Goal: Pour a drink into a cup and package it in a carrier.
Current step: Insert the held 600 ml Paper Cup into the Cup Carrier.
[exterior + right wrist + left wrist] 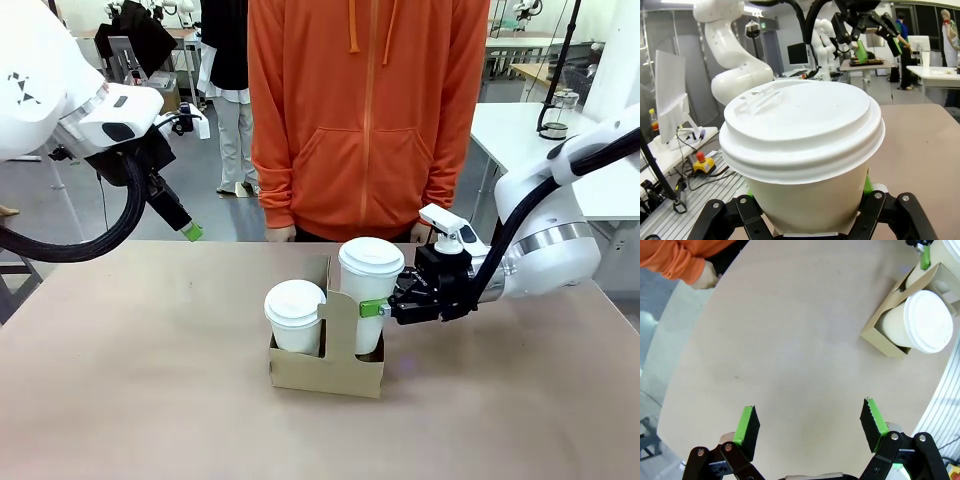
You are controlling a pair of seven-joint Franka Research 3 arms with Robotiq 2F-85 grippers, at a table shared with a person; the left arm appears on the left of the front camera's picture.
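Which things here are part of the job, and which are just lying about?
Job: held cup, shut in the right gripper over the carrier; second cup, seated in the carrier; left gripper, open and raised.
Lying about: pitcher on the far table.

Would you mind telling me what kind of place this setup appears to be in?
Probably a robotics lab: another white robot arm stands behind, an emergency-stop button sits on a bench, and white worktables fill the room.

Cup (371,290): plain white paper, white lid. Second cup (295,315): also white, white lid. Carrier (330,365): plain brown cardboard. Surface (150,380): pale beige, unpatterned. Right claw (385,309): black, green pads. Left claw (810,422): black, green pads. Person's hoodie (365,110): orange
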